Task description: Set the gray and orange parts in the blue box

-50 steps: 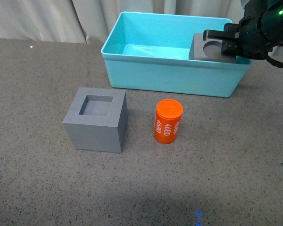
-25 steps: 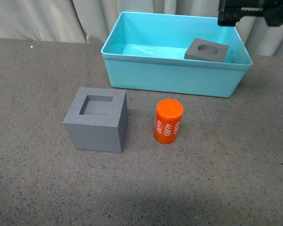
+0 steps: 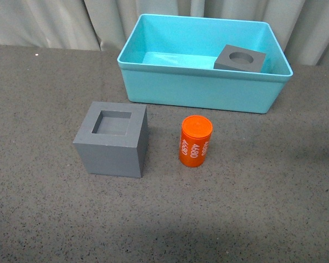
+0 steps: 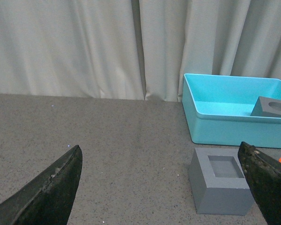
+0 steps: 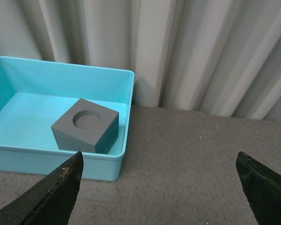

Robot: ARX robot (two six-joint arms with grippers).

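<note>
While the gray cube with the round hole (image 3: 240, 58) is lying in the right end of the blue box (image 3: 197, 90), the cube with the square hole (image 3: 112, 139) and the orange cylinder (image 3: 196, 141) just right of it are sitting on the tabletop (image 3: 263, 192), nearer than the box. The left tool (image 4: 159, 146) and right tool (image 5: 159, 154) are both gaping wide, carrying nothing. Two parts are waiting, I judge; next, a tool is needing to descend over one and close.

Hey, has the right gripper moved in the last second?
Yes. The right gripper has risen from the right rim of the blue box and left the front view, leaving the round-recess gray cube inside the box.
</note>
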